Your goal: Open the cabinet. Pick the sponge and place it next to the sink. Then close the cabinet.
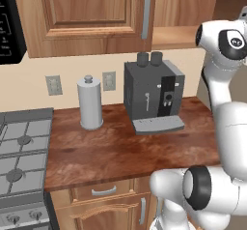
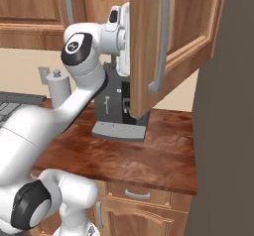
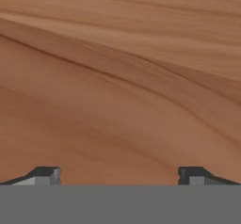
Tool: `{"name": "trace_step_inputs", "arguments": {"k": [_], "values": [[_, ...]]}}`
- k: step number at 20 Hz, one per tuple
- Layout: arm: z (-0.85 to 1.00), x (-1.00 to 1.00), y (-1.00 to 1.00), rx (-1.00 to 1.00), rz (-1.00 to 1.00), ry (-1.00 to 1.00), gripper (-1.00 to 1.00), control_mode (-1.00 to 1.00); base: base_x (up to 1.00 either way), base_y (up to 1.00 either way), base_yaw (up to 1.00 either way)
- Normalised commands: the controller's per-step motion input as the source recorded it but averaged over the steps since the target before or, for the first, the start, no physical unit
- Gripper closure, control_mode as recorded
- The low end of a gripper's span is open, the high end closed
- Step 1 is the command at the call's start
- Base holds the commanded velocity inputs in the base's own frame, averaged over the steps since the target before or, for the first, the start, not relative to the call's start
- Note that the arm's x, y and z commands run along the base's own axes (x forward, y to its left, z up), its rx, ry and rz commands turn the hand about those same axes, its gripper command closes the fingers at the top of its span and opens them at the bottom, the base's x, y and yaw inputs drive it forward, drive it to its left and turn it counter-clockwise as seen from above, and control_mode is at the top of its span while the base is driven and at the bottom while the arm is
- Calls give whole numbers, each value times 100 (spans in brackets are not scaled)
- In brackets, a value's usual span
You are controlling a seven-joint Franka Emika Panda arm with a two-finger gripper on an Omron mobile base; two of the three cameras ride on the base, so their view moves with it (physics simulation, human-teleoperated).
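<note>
The cabinet's left door (image 1: pixel 87 11) is shut, its long grey handle (image 1: pixel 147 9) upright. The right door (image 2: pixel 146 46) stands swung out towards me with its handle (image 2: pixel 161 36) on the near face. Beyond it the inside of the cabinet (image 1: pixel 176 31) shows a bare wooden shelf. My hand (image 2: pixel 119 31) is pressed up behind the open door, which hides the fingers. In the hand view my gripper (image 3: pixel 120 176) is open, fingertips (image 3: pixel 47 175) wide apart, facing plain wood grain (image 3: pixel 122 77) at close range with nothing between them. The sponge and the sink are out of view.
On the dark wooden counter (image 1: pixel 111 151) stand a grey coffee machine (image 1: pixel 152 96) and a paper towel roll (image 1: pixel 90 103). A gas stove (image 1: pixel 21 151) lies to the left. Low cabinets with drawers (image 2: pixel 139 195) sit beneath. A tall dark wall (image 2: pixel 225 131) bounds the right side.
</note>
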Motion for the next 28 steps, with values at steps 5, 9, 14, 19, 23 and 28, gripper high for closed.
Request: {"name": "trace_step_inputs", "arguments": {"k": [5, 9, 14, 19, 23, 28], "values": [[0, -1, -51, 0, -10, 0, -100, -100, 0, 0, 0], [0, 0, -44, 0, -7, 0, -100, -100, 0, 0, 0], [0, -3, -31, 2, -4, 0, -100, -100, 0, 0, 0], [4, -17, 1, 15, 0, -6, -100, -100, 0, 0, 0], [13, -27, 8, 25, 0, -15, -100, -100, 0, 0, 0], [10, -25, 25, 24, 0, -17, -100, -100, 0, 0, 0]]}}
